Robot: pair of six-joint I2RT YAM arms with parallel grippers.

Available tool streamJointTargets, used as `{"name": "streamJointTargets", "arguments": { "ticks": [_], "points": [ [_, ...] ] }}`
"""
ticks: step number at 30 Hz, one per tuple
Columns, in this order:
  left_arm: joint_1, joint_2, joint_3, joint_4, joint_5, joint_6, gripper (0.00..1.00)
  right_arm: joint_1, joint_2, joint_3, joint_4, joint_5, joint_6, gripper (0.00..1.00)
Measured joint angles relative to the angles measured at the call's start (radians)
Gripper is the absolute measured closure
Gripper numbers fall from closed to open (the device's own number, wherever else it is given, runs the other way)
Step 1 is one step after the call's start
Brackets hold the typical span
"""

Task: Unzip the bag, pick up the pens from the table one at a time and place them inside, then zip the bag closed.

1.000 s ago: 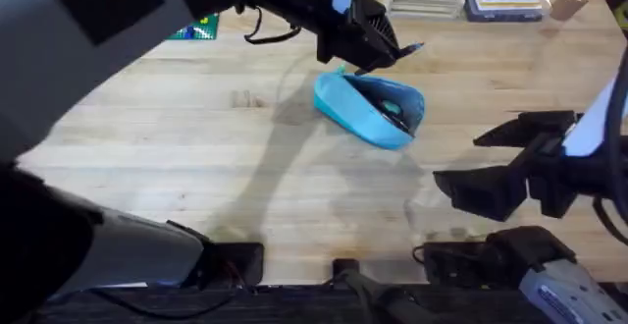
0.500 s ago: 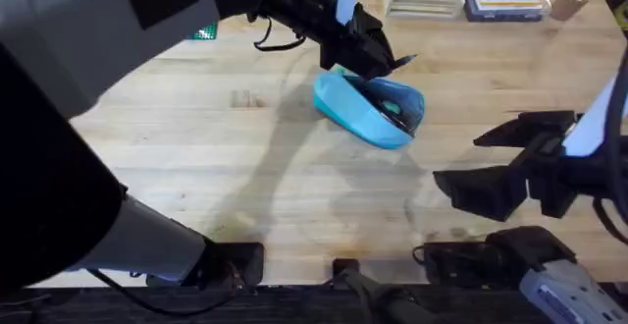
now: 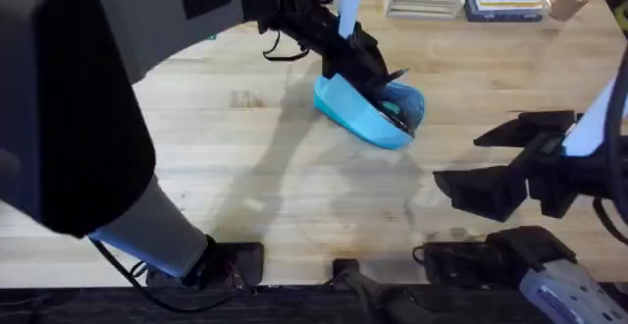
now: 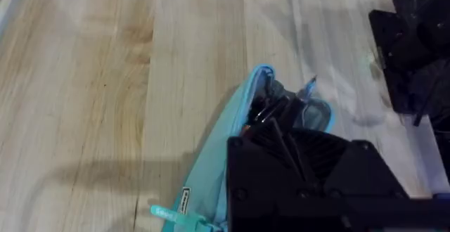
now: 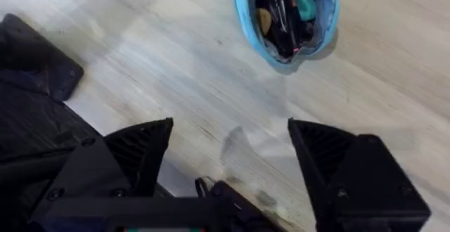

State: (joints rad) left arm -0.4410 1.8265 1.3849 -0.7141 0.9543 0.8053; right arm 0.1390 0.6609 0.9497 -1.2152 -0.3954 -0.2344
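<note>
Two grippers | left gripper (image 3: 378,67) at open pencil pouch (image 3: 365,116) mouth, finger state unclear | right gripper (image 5: 230,155) wide, empty, near pouch | pens (image 5: 280,14) inside pouch | seat pen fully before zipping

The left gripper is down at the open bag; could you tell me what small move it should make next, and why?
Probably release and lift clear. The left gripper sits at the mouth of the bag, which gapes open with pens inside. The right gripper waits open, apart from it. Zipping would likely follow.
</note>
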Motion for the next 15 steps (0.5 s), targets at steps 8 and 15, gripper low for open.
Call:
{"name": "streamJointTargets", "arguments": {
  "ticks": [8, 15],
  "points": [
    [0.000, 0.011, 0.000, -0.002, 0.000, 0.000, 0.958, 0.000, 0.000, 0.000, 0.000, 0.000, 0.000, 0.004],
    [0.000, 0.012, 0.000, -0.002, 0.002, 0.005, 0.205, 0.000, 0.000, 0.000, 0.000, 0.000, 0.002, 0.004]
  ]
}}
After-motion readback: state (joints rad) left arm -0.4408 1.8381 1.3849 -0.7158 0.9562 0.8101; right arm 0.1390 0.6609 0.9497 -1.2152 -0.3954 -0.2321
